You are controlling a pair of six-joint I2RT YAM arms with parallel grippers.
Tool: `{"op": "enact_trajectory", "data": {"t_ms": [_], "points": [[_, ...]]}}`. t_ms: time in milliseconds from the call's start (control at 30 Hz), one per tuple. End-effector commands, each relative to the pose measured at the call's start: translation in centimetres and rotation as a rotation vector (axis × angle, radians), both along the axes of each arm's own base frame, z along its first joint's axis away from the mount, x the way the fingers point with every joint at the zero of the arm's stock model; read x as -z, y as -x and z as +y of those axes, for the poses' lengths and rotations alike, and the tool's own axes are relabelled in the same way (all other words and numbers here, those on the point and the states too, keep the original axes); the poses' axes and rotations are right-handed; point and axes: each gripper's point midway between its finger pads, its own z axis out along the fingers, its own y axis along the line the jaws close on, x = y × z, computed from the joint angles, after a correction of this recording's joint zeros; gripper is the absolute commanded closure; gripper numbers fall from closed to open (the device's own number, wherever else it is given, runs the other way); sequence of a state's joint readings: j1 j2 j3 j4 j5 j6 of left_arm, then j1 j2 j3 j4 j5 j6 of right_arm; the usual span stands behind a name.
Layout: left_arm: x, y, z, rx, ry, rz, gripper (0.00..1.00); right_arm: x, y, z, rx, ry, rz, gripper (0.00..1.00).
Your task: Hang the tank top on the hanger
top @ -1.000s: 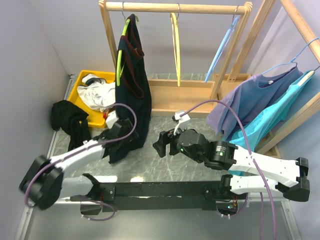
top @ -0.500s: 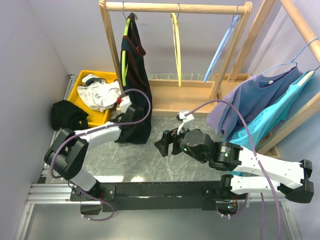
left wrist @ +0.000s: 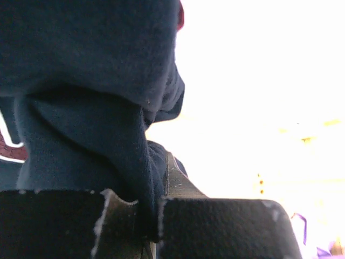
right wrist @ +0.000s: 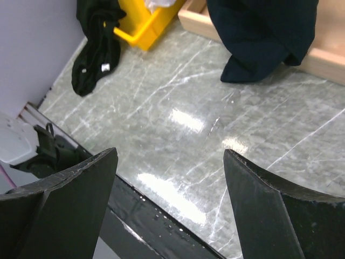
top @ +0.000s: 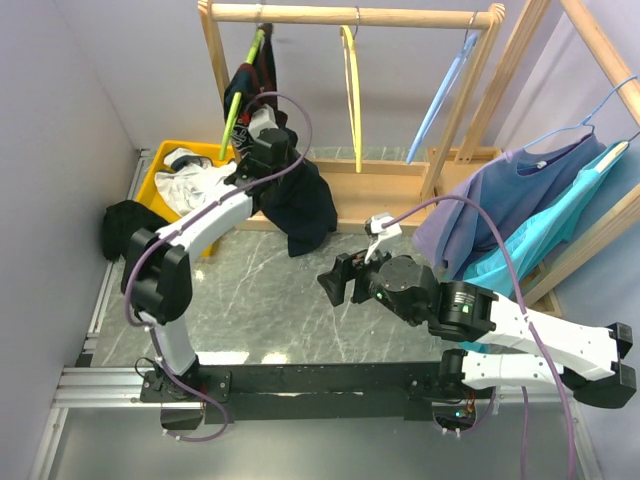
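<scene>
The dark navy tank top (top: 303,205) with red trim hangs from the lime-green hanger (top: 229,117), which sits tilted on the wooden rail. Its lower cloth is gathered up in a bunch. My left gripper (top: 264,138) is raised close to the hanger and is shut on a fold of the tank top (left wrist: 91,81). In the left wrist view the cloth is pinched between the two pads of that gripper (left wrist: 151,204). My right gripper (top: 335,285) hovers open over the floor, right of the garment, with nothing between its fingers. In the right wrist view that gripper (right wrist: 170,157) is low, and the tank top's hem (right wrist: 264,40) is at the top.
A yellow bin (top: 160,195) holding a white garment (top: 195,185) stands at the left, next to a black garment (top: 135,235). A yellow hanger (top: 351,95) and a light blue hanger (top: 440,95) hang on the rail (top: 400,16). Purple (top: 505,200) and teal (top: 565,220) garments hang at the right.
My left gripper shut on the tank top's lower cloth and rose toward the rail, bunching the garment upward and tilting the hanger. The right arm shifted slightly right.
</scene>
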State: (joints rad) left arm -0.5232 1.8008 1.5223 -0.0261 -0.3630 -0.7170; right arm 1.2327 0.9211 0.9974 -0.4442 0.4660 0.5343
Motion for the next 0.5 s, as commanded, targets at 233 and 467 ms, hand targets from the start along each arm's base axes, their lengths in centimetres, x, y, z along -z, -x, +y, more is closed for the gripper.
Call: {"op": "enact_trajectory", "data": {"t_ms": [233, 467], "points": [[0.5, -5.7, -2.7, 0.092, 0.005, -0.05, 0.92, -2.1, -0.4, -1.1, 0.04, -0.02, -0.031, 0.13], [6.8, -4.3, -2.1, 0.09, -0.024, 0.058, 0.5, -1.0, 0.0, -1.1, 0.029, -0.022, -0.014, 0.12]]}}
